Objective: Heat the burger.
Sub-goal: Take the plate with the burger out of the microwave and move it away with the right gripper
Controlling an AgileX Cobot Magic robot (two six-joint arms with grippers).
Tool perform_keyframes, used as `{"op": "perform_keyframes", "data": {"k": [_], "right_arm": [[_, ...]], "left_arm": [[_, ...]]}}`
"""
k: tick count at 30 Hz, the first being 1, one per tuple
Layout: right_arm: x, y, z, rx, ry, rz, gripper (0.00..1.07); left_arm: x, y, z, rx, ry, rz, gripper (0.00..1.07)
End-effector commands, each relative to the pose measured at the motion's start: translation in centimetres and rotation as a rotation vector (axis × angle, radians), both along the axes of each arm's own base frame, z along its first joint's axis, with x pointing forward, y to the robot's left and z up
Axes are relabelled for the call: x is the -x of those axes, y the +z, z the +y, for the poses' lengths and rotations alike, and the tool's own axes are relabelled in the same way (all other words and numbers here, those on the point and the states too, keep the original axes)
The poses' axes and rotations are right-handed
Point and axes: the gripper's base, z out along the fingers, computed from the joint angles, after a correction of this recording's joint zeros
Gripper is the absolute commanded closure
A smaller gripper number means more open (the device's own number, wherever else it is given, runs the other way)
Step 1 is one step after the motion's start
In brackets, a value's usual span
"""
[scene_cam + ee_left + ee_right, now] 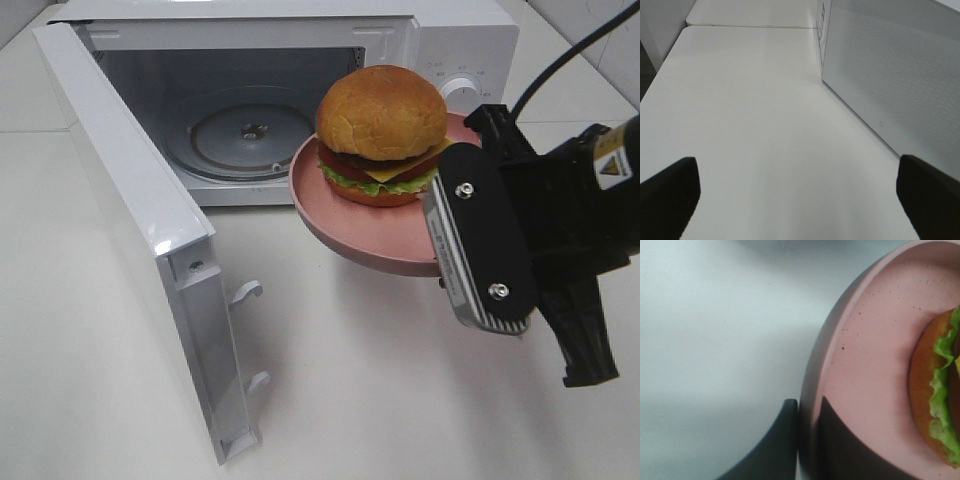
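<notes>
I see my right gripper [445,262] clamped on the plate [350,235] rim, the burger [382,135] just beyond it; left gripper [800,200] gapes wide.

Burger [381,133]: domed golden-brown bun on top, dark patty, yellow cheese slice, green lettuce, orange-brown bottom bun. Intact, upright. Sits on pink plate [345,236], which is held clear of the table, tilted, just in front of the open microwave [300,60] cavity.

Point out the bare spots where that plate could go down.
Bare: the glass turntable inside the microwave, and the table right of the open door. Crowded: the microwave's mouth, where the right end effector holds the plate with the burger.
</notes>
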Motion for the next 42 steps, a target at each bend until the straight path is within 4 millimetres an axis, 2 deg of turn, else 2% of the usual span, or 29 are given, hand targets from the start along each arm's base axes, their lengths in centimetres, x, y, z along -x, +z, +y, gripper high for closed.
{"op": "perform_keyframes", "data": {"k": [1, 3, 6, 8, 9, 13, 18, 23, 25, 32, 35, 42], "right_arm": [[0.4, 1.1, -0.4, -0.041, 0.012, -0.092, 1.07], [1.4, 1.5, -1.2, -0.066, -0.007, -0.106, 1.07], [1.6, 1.5, -1.4, -0.07, -0.011, -0.112, 1.07], [2.2, 1.2, -2.6, -0.074, -0.062, -0.117, 1.07], [2.2, 1.2, -2.6, -0.074, -0.062, -0.117, 1.07], [2.5, 0.6, -4.6, -0.072, -0.169, -0.128, 1.07], [2.8, -0.1, -5.7, -0.106, -0.257, -0.133, 1.07], [2.8, -0.8, -6.3, -0.13, -0.32, -0.129, 1.07], [2.7, -2.0, -7.5, -0.137, -0.413, -0.133, 1.07], [2.0, -2.3, -9.1, -0.142, -0.57, -0.151, 1.07], [1.4, -2.6, -10.3, -0.138, -0.688, -0.149, 1.07], [0.7, -3.3, -11.5, -0.12, -0.842, -0.138, 1.07]], "left_arm": [[0.0, 0.0, 0.0, 0.008, 0.003, -0.005, 0.06], [0.0, 0.0, 0.0, 0.008, 0.003, -0.005, 0.06], [0.0, 0.0, 0.0, 0.008, 0.003, -0.005, 0.06], [0.0, 0.0, 0.0, 0.008, 0.003, -0.005, 0.06], [0.0, 0.0, 0.0, 0.008, 0.003, -0.005, 0.06], [0.0, 0.0, 0.0, 0.008, 0.003, -0.005, 0.06], [0.0, 0.0, 0.0, 0.008, 0.003, -0.005, 0.06], [0.0, 0.0, 0.0, 0.008, 0.003, -0.005, 0.06], [0.0, 0.0, 0.0, 0.008, 0.003, -0.005, 0.06], [0.0, 0.0, 0.0, 0.008, 0.003, -0.005, 0.06], [0.0, 0.0, 0.0, 0.008, 0.003, -0.005, 0.06], [0.0, 0.0, 0.0, 0.008, 0.003, -0.005, 0.06]]}}
